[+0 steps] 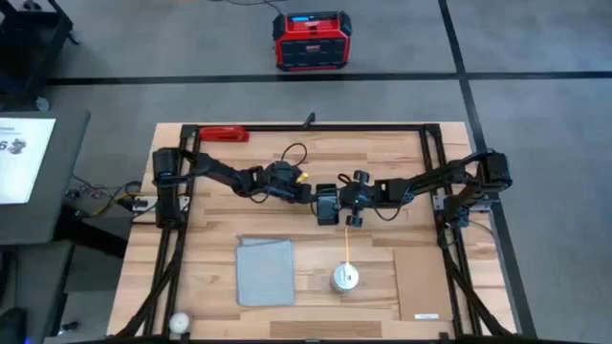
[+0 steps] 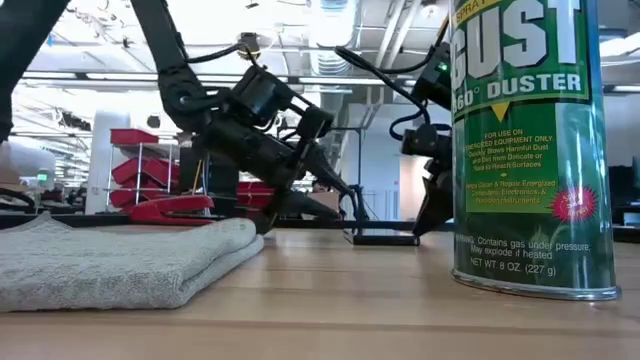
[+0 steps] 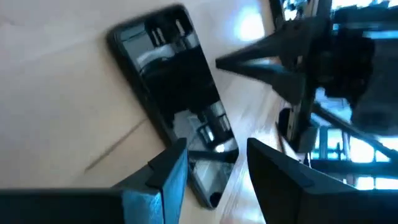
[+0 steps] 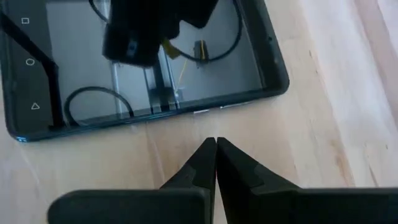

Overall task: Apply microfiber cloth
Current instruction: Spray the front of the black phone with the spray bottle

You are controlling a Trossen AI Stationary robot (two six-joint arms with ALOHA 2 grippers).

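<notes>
- We see the cloth (image 1: 265, 271) folded flat on the near-left part of the table (image 1: 402, 162), well apart from both grippers, with bare wood along all its edges.
- The phone (image 1: 327, 205) lies flat at mid-table between the two grippers.
- Our left gripper (image 3: 214, 168) hangs over one end of the phone, fingers parted, holding nothing.
- Our right gripper (image 4: 216, 158) sits just beside the phone's long edge, fingers pressed together and empty, with bare wood under the tips.
- A duster can (image 1: 345, 278) stands upright right of the cloth, with a clear strip between them.
</notes>
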